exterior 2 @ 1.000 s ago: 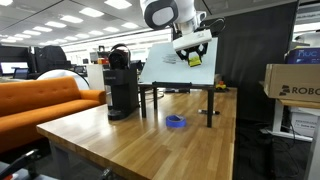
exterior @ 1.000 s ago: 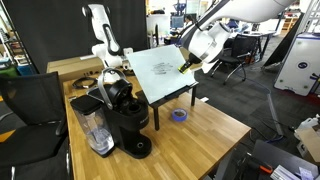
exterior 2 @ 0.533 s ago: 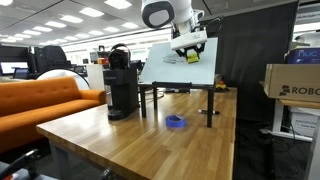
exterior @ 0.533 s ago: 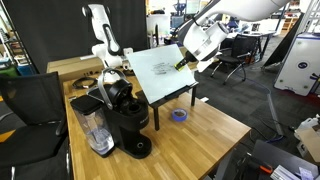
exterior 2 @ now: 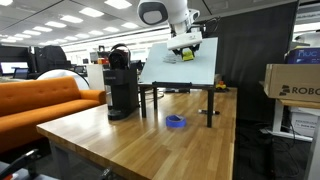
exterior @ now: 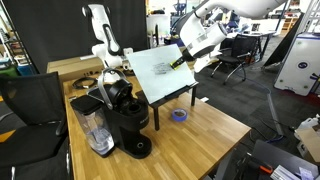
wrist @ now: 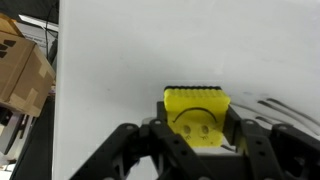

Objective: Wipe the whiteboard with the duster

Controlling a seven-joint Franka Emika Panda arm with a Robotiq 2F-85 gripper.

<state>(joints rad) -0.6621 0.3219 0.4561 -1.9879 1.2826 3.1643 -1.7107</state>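
The whiteboard [wrist: 150,60] fills most of the frame from 12 to 6 o'clock, its left edge running top to bottom. Low in the picture, toward 5 o'clock, the black gripper [wrist: 197,135] comes in from the bottom edge, its fingers [wrist: 150,135] pressed against both sides of the yellow duster [wrist: 196,115], which lies against the board. A smiling face shows on the duster's near side. Dark scribbles [wrist: 285,110] mark the board at 3 to 4 o'clock. A cardboard box [wrist: 22,70] sits off the board at 9 o'clock.
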